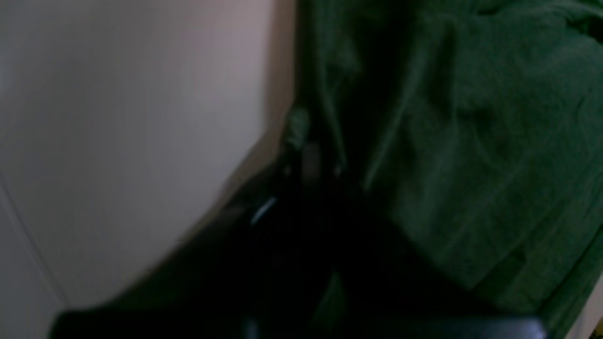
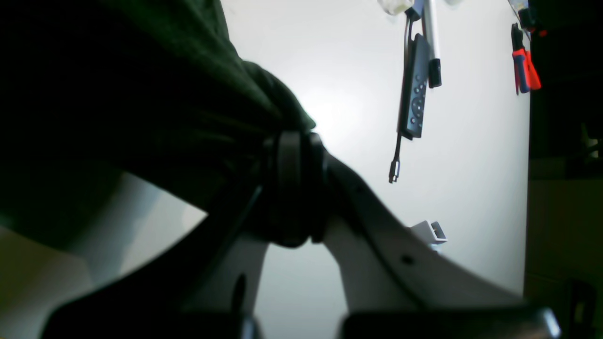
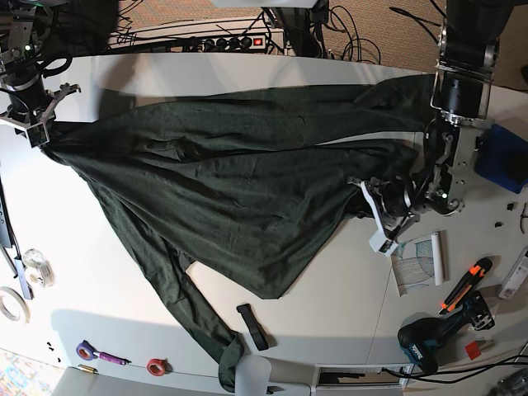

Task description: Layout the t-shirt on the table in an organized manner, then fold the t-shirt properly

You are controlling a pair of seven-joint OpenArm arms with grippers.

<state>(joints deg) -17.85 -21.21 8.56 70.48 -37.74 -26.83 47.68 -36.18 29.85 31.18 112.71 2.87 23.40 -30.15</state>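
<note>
Dark green t-shirt [image 3: 231, 181] spread wide across white bench [image 3: 330, 297], rumpled, not folded; one sleeve trails to near edge. Right jaws, at far left of base view, clamped together on bunched corner of cloth. Left jaws at shirt's opposite side, against its edge; wrist view there dark and blurred, cannot tell if apart or gripping. Black strap [image 3: 253, 326] lies just beside trailing sleeve. Drill [image 3: 425, 342] and orange-handled cutter [image 3: 462, 286] near bench corner, apart from cloth
</note>
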